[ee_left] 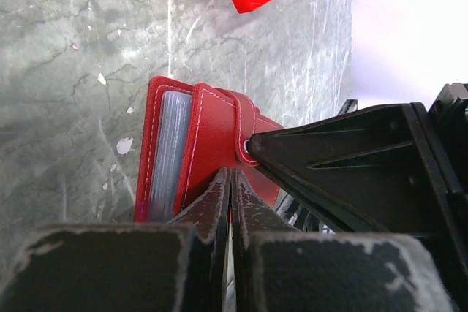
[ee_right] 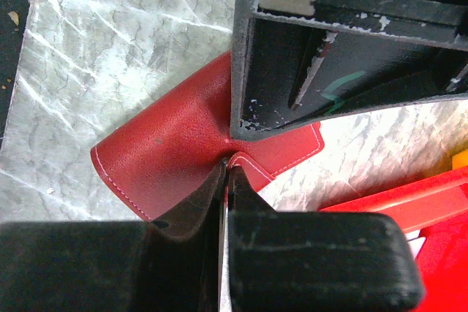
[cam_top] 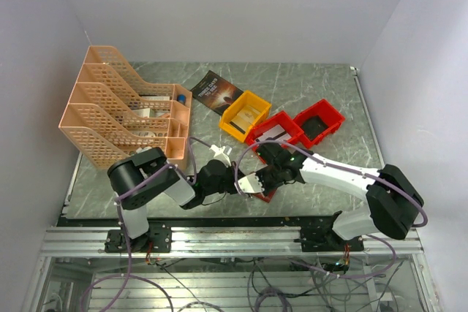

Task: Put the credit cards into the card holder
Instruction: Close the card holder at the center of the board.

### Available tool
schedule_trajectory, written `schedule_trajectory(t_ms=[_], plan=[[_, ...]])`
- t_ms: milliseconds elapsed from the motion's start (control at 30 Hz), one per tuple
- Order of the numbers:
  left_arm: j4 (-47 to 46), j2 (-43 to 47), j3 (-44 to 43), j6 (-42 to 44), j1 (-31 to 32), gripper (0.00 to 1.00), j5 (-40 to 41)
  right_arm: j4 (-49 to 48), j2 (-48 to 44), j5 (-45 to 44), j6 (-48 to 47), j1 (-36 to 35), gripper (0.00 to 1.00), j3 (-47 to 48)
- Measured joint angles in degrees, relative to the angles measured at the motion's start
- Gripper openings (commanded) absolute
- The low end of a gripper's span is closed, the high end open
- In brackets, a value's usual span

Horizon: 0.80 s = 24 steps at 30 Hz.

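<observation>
I have both arms meeting over the card holder, which sits on the tabletop just on the arms' side of the middle red bin. It lies flat and partly spread, so the pale clear pockets show between its dark red covers.

My left pincer is clenched at the holder's cover; the fingers are pressed together with only a sliver between them, and their tips rest against the red cover. My right pincer comes in from the bin's side, also clenched tight, with its tips touching the holder's stitched strap. I cannot tell whether it has any of the strap pinched.

A yellow bin stands just left of the red bin, and an orange file rack is well off to its left.
</observation>
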<state>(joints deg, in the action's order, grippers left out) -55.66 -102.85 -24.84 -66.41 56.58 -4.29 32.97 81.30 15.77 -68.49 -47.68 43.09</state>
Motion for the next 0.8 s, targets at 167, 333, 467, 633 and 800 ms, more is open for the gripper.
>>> schedule_trajectory(t_ms=[167, 333, 467, 633, 800], plan=[[-2.16, -1.40, 0.00, -0.20, -0.35, 0.07, -0.79, -0.48, -0.55, -0.76, -1.29, -0.55, 0.00, -0.66], [-3.43, -2.08, 0.17, -0.70, -0.83, 0.07, -1.66, -0.57, -0.55, -2.73, -2.36, -2.08, 0.00, -0.74], [-6.29, -3.74, 0.52, -1.77, -1.81, 0.07, -3.80, -0.50, -0.48, -4.00, -2.80, -3.13, 0.00, -0.72], [-10.08, -6.47, 0.42, -3.04, -3.43, 0.07, -7.34, 0.15, 0.39, -4.70, -2.78, -3.63, 0.00, 0.11], [-9.92, -6.86, -0.04, -3.02, -4.28, 0.07, -9.31, 1.38, 2.14, -5.05, -0.02, -3.78, 0.00, 1.95]])
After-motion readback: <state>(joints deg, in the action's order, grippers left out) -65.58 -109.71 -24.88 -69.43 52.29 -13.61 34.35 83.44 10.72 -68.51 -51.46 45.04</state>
